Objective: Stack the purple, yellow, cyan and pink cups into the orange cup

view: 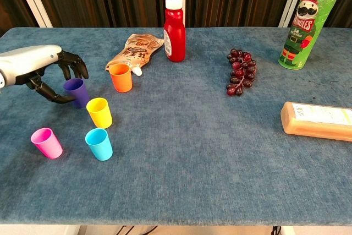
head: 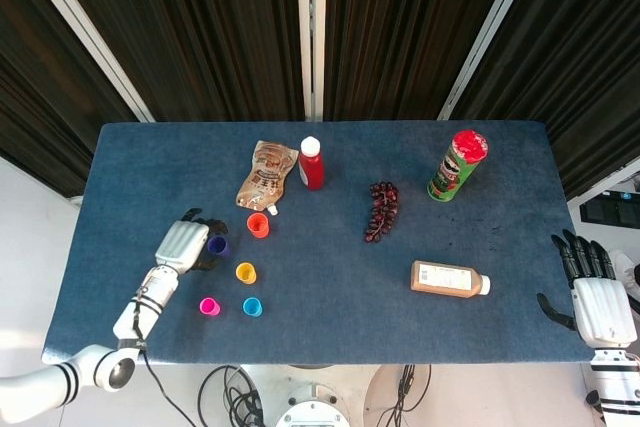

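Left hand [view: 47,70] spread around purple cup [view: 76,92], fingers arched over rim, thumb low beside; grasp unconfirmed. Right hand [head: 600,292] spread, empty.

Bare cloth lies open between the yellow cup [view: 99,112] and grapes [view: 241,72], while the snack pouch [view: 135,50] and ketchup bottle [view: 174,26] crowd behind the orange cup [view: 121,77].
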Robot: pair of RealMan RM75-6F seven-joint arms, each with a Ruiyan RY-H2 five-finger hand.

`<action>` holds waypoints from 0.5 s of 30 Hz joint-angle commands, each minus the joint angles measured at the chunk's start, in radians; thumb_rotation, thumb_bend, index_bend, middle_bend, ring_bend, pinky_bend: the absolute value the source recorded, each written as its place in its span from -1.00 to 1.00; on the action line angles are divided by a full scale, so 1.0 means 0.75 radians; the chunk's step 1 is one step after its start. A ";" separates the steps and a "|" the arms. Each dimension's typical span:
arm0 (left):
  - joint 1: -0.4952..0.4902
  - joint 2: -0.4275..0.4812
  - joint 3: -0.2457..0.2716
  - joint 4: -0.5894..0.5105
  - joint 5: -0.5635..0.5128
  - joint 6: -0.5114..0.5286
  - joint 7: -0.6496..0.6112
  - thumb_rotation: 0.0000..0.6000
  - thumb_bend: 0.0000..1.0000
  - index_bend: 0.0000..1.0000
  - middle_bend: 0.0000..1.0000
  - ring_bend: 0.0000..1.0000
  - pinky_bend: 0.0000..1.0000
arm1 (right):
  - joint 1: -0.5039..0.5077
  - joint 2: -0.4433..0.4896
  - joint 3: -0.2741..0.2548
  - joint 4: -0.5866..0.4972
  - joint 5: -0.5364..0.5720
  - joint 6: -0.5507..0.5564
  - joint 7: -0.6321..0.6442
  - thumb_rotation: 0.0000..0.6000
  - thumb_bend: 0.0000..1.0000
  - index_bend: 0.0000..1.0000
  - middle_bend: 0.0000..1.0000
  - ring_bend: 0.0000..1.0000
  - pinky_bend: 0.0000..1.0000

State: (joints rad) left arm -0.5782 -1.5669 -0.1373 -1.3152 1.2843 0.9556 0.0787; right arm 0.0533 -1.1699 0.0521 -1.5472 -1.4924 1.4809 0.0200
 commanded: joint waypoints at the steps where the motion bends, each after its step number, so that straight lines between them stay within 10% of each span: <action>1: -0.004 -0.011 0.003 0.014 0.003 0.004 -0.007 1.00 -0.42 -0.23 -0.18 -0.20 -0.71 | -0.001 -0.005 -0.001 0.007 0.007 -0.006 0.004 1.00 -0.58 -1.00 -1.00 -1.00 -1.00; 15: -0.020 -0.020 -0.004 0.008 0.004 0.034 0.010 1.00 -0.38 -0.07 -0.02 -0.02 -0.67 | -0.002 -0.005 0.003 0.019 0.019 -0.017 0.020 1.00 -0.58 -1.00 -1.00 -1.00 -1.00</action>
State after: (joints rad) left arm -0.5923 -1.5851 -0.1374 -1.3029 1.2836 0.9744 0.0844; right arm 0.0520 -1.1738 0.0539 -1.5328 -1.4783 1.4686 0.0348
